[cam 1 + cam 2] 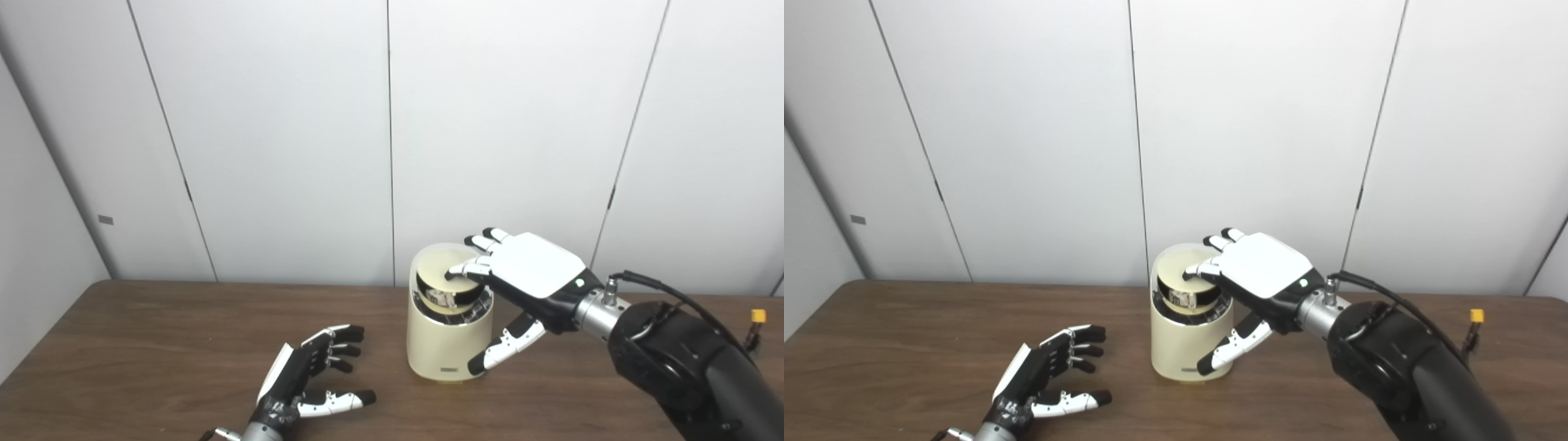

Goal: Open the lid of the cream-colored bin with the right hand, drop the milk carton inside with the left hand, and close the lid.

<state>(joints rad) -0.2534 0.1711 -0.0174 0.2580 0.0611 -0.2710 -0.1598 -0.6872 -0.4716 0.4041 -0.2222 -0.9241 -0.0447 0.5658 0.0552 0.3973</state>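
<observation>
The cream-colored bin stands on the brown table, near its middle. Its round lid sits tilted, leaving a dark gap under its front edge. A small pale printed thing shows in that gap; I cannot tell whether it is the milk carton. No carton lies anywhere on the table. My right hand reaches in from the right with its fingertips resting on the lid and its thumb hanging beside the bin's front wall. My left hand lies low over the table left of the bin, open and holding nothing.
A white panelled wall runs close behind the table. A small yellow connector on a cable sticks up beside my right forearm. My right forearm crosses the table's right part.
</observation>
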